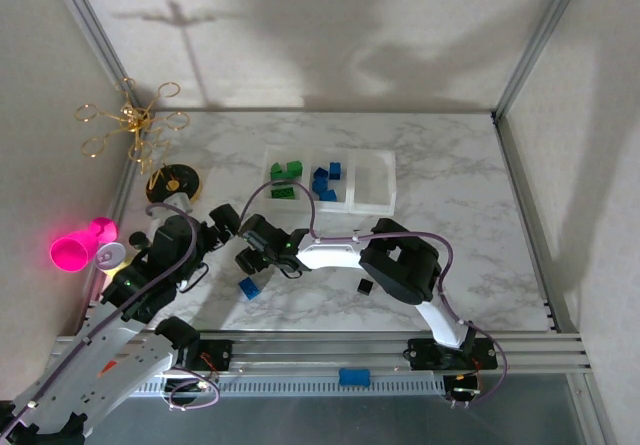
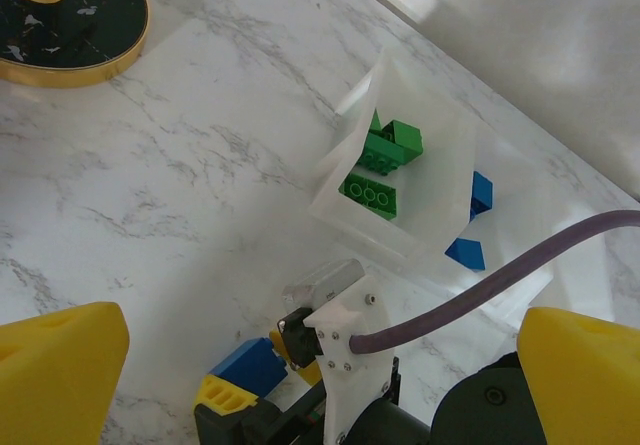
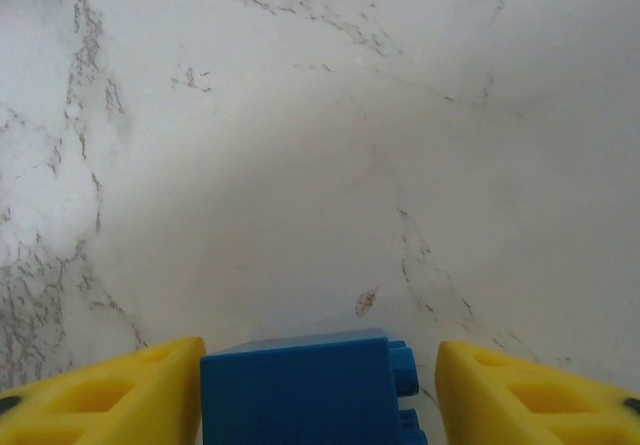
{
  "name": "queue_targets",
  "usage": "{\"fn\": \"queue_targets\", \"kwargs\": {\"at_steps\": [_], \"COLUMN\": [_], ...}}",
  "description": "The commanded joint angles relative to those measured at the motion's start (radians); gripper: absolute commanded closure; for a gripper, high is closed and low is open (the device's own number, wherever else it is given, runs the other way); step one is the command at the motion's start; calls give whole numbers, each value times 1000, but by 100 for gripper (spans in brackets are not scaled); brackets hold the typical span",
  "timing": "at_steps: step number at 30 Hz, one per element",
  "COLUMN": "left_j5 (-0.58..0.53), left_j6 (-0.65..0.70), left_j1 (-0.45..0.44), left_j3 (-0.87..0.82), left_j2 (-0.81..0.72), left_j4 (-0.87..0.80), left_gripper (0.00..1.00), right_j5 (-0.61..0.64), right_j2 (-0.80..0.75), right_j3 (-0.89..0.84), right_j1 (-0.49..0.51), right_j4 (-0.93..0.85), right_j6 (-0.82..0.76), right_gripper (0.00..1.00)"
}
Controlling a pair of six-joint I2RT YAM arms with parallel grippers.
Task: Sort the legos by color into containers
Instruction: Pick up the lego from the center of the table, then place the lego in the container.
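The containers (image 1: 372, 197) are three joined translucent trays at the table's far middle. Green legos (image 1: 285, 177) lie in the left tray (image 2: 440, 180), blue legos (image 1: 326, 179) in the middle one. A blue lego (image 3: 300, 390) sits on the marble between my right gripper's (image 3: 318, 395) yellow fingers. The left finger touches it and a gap shows at the right finger, so the jaws stand open around it. From above, that lego (image 1: 248, 287) is at the right gripper (image 1: 246, 273). A black lego (image 1: 366, 286) lies to the right. My left gripper (image 1: 215, 227) hovers wide open with nothing in it.
A black-and-gold dish (image 1: 172, 183) sits at the left edge, with a pink cup (image 1: 78, 247) and a gold wire ornament (image 1: 130, 125) beyond it. A flat blue block (image 1: 354, 376) rests on the front rail. The right arm's cable (image 2: 520, 270) arches back from the right gripper.
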Motion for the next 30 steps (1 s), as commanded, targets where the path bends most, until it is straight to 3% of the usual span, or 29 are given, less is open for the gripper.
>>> {"fn": "queue_targets", "kwargs": {"at_steps": [1,19,30], "left_j5": [-19,39,139], "left_j6": [-9,8,47], "left_j1": [-3,-3,-3], "left_j3": [-16,39,54], "left_j2": [-5,17,119], "left_j4": [-3,26,125], "left_gripper": [0,0,0], "right_j5": [27,6,36], "right_j2": [-1,-251,-388], "right_j3": [7,-120,-148], "right_j1": [8,-57,-277], "right_j4": [-14,-20,-115], "right_j6": [-7,63,70], "right_gripper": [43,57,57]}}
